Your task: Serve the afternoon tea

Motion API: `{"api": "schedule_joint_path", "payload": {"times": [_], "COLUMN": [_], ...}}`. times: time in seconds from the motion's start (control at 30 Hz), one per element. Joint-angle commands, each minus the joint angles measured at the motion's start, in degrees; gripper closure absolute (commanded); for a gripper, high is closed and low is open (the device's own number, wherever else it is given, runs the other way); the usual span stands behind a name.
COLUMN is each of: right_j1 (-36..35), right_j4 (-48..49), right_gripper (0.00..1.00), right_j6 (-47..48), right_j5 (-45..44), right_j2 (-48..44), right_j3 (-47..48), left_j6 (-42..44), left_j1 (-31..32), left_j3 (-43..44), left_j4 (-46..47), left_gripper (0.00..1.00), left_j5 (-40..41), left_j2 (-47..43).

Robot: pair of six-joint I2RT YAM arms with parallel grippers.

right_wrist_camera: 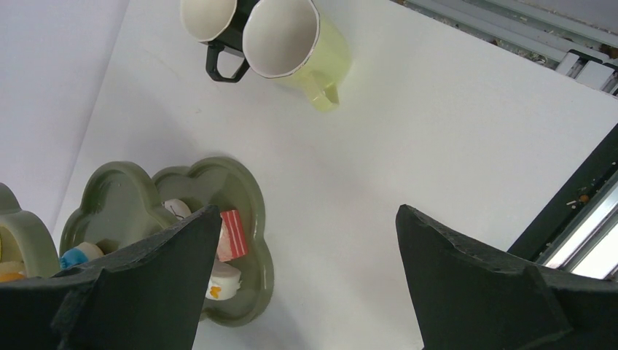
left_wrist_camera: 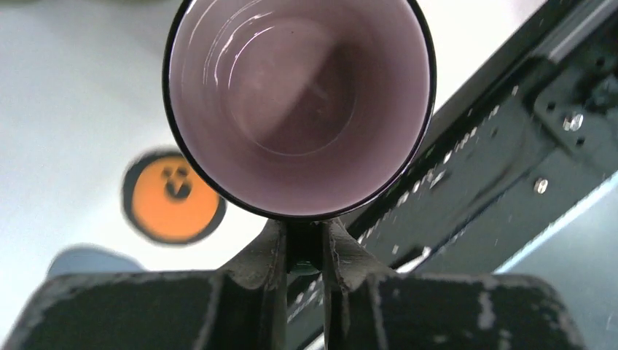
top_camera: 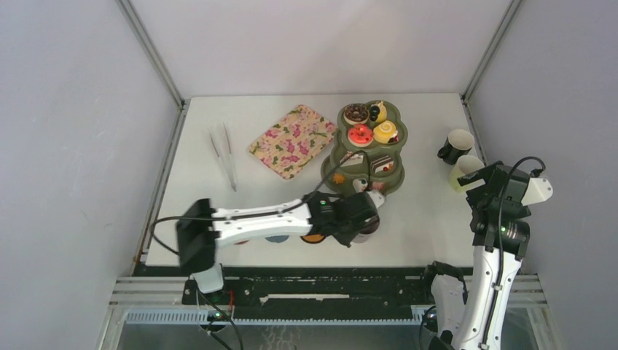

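Watching the left wrist view, I am seeing the left gripper (left_wrist_camera: 304, 246) pinching narrow on the near side of a lilac-lined mug (left_wrist_camera: 299, 109). Its fingers (left_wrist_camera: 271, 251) are sitting almost together just below the rim; what exactly is lying between them I cannot tell. The mug is showing its open mouth to the camera near the table's front edge, with an orange coaster (left_wrist_camera: 171, 197) lying beside it and a blue coaster (left_wrist_camera: 87, 259) peeking in lower left. Whether the mug is touching the table (top_camera: 423, 219) I cannot tell.

In the top view the left arm is stretching rightward along the front, ending just in front of the stand (top_camera: 368, 149). Treats (top_camera: 360, 135) are filling the stand's top tier, with more sitting on the tiers below. The tray (top_camera: 291, 140) is lying to its left, with tongs (top_camera: 224, 157) further left.

The right gripper (right_wrist_camera: 306, 284) is hanging wide open with nothing between its fingers, at the table's right edge near a black mug (right_wrist_camera: 211, 18) and a yellow mug (right_wrist_camera: 291, 44) standing close together.
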State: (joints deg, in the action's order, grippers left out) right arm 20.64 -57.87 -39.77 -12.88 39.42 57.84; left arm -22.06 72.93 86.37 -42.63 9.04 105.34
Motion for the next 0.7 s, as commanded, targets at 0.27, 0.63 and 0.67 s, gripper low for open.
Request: {"api": "schedule_joint_path", "payload": {"times": [0.27,0.63,0.67], "right_j1": [-1.24,-2.18,-2.26], "right_j4": [1.21,2.49,2.41], "right_gripper": [0.03,0.03,0.02], "right_j6": [1.09,2.7,2.71], "right_j5": [-1.67,0.73,0.75], "right_j2": [0.06,0.47,0.46], "right_j3": [1.21,0.78,0.71], "left_j6": [-18.05,-44.36,-46.26], "left_j1": [-4.19,-17.62,-18.25], "left_j3": [-26.84,-42.33,-43.12], "left_j4": [-0.48,-10.02,-11.15], "left_gripper": [1.0,1.0,1.0], "left_j5": [16.78,28.4,28.92], "left_j2": [-31.52,-48.23,-49.42]}}
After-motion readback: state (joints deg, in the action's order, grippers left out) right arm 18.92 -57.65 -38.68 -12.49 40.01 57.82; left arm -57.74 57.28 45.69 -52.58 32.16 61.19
